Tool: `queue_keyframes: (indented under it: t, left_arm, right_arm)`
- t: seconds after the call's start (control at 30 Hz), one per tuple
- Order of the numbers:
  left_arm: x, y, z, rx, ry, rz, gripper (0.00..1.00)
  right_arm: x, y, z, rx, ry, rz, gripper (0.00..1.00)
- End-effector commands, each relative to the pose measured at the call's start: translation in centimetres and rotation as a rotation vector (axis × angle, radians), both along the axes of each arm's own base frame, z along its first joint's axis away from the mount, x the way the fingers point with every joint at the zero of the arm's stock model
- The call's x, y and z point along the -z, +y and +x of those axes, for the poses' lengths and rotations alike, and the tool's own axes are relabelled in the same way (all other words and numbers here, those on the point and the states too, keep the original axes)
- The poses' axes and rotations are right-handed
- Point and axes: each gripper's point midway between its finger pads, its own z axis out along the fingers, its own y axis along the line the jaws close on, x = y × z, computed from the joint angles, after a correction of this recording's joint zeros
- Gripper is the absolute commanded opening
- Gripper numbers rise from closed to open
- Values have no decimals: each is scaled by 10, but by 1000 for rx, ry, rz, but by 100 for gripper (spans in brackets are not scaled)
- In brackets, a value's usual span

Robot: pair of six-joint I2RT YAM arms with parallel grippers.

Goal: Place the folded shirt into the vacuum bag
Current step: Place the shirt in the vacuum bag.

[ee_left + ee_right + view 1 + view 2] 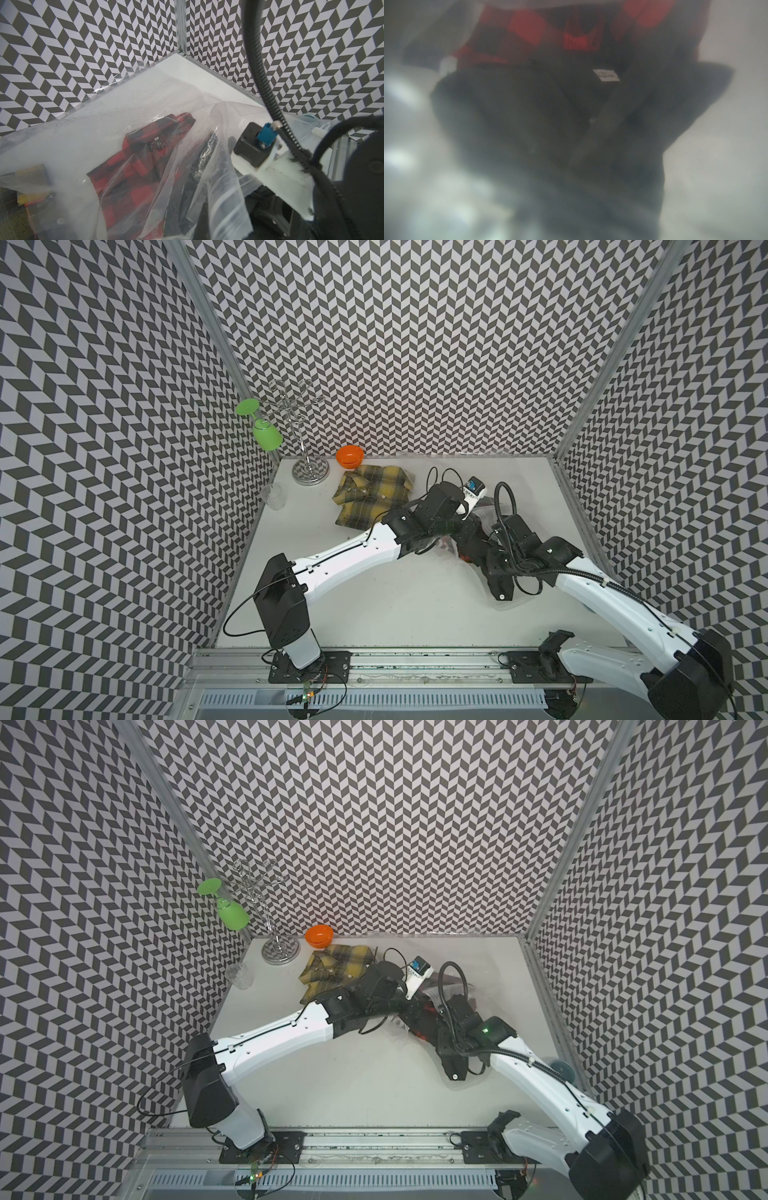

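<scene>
The vacuum bag (87, 128) is a big sheet of clear, glossy film, creased and crinkled. It lies on the white table (374, 593), with its far edge reaching the back wall. Inside it is the folded red-and-black checked shirt (133, 170), a soft, matte flannel. A separate dark shirt and its small white label (606, 75) show blurred through the plastic in the right wrist view.

Both arms meet at the bag's near edge. The left gripper (467, 533) has its jaws closed all the way. Bag film is draped over it, but I cannot tell whether it pinches any of that film. The right gripper (478, 558) is at the bag's mouth. Its own view is fogged by plastic, so I cannot tell how far its jaws stand apart or whether they hold anything.

Just beside the bag, on the left arm's side, a yellow plaid shirt (372, 495) lies folded, collar up. Beyond that, farther from the bag, are a smooth orange bowl (350, 457) and a chrome wire rack (305, 439). A green plastic wine glass (268, 435) hangs upside down from the rack. Farthest from the bag is a clear ribbed cup (272, 496). The walls (415, 344) have a grey-and-white chevron print.
</scene>
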Motion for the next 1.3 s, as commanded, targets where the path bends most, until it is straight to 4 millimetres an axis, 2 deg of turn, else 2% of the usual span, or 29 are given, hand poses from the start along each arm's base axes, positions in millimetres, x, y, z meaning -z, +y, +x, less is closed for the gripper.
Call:
queue_keyframes:
  t: [0.0, 0.07, 0.13, 0.27, 0.37, 0.4, 0.43, 0.5, 0.57, 0.6, 0.63, 0.7, 0.77, 0.83, 0.97, 1.0, 1.13, 1.17, 1.2, 1.27]
  left_arm:
    - [-75, -2, -7, 25, -99, -165, 0]
    - [-85, 1, -12, 30, -106, -189, 0]
    - [-86, 2, -16, 43, -94, -201, 0]
    - [-67, 4, -20, 44, -62, -182, 0]
    - [-58, 7, -22, 38, -48, -176, 0]
    - [-58, 9, -22, 37, -50, -179, 0]
    - [-56, 9, -22, 35, -49, -177, 0]
    - [-55, 9, -22, 32, -50, -175, 0]
    - [-51, 9, -22, 32, -42, -169, 0]
    - [-48, 9, -22, 32, -36, -166, 0]
    - [-45, 9, -23, 33, -28, -163, 0]
    - [-40, 10, -24, 35, -17, -157, 0]
    - [-36, 12, -25, 35, -13, -150, 0]
    - [-33, 14, -27, 34, -9, -144, 0]
    - [-31, 15, -28, 36, -5, -140, 0]
    - [-32, 15, -29, 37, -5, -142, 0]
    - [-38, 13, -32, 52, -3, -160, 0]
    - [-39, 12, -33, 54, -4, -161, 0]
    - [-39, 11, -35, 58, -3, -163, 0]
    - [-38, 10, -38, 62, 3, -161, 0]
  right_arm:
    - [-5, 23, 24, 2, -68, 89, 0]
    - [-22, 28, 40, 15, -129, 102, 0]
    - [-49, 32, 59, 33, -214, 122, 0]
    - [-109, 40, 89, 22, -385, 140, 0]
    - [-134, 54, 97, -41, -478, 201, 0]
    - [-135, 56, 99, -44, -497, 213, 0]
    - [-126, 61, 100, -59, -495, 232, 0]
    - [-96, 70, 97, -77, -451, 268, 0]
    - [-54, 72, 93, -66, -380, 274, 1]
    - [-34, 70, 90, -52, -338, 264, 8]
    - [-17, 69, 87, -49, -289, 258, 23]
    - [-2, 72, 78, -87, -204, 288, 52]
    - [-8, 78, 69, -135, -178, 345, 75]
    - [-22, 74, 61, -155, -174, 361, 100]
    - [-50, 52, 57, -135, -212, 317, 99]
    - [-53, 40, 59, -99, -235, 288, 99]
    - [-32, -39, 74, 172, -208, 38, 100]
    - [-30, -49, 76, 207, -201, 19, 99]
    - [-29, -54, 77, 230, -191, 10, 97]
    - [-32, -48, 75, 228, -174, 32, 90]
